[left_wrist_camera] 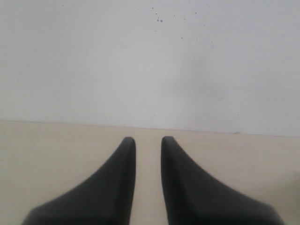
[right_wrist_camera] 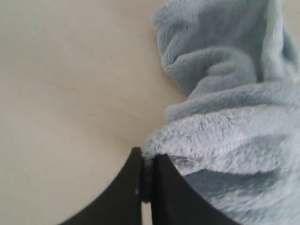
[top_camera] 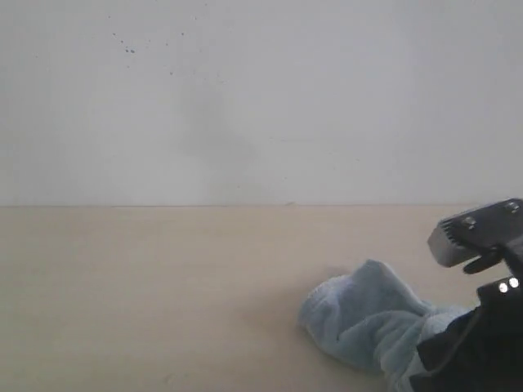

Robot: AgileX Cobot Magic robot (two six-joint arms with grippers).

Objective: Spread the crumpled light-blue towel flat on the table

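Note:
The light-blue towel (top_camera: 359,322) lies crumpled in a heap on the beige table (top_camera: 147,294), at the lower right of the exterior view. In the right wrist view the fluffy towel (right_wrist_camera: 225,108) fills one side, and my right gripper (right_wrist_camera: 148,157) is shut on a fold of its edge. The right arm (top_camera: 482,327) covers part of the towel in the exterior view. My left gripper (left_wrist_camera: 147,140) hangs over bare table with a gap between its fingers and nothing in it; the exterior view does not show it.
A white wall (top_camera: 261,98) rises behind the table's far edge. Bare tabletop stretches left of the towel across the exterior view.

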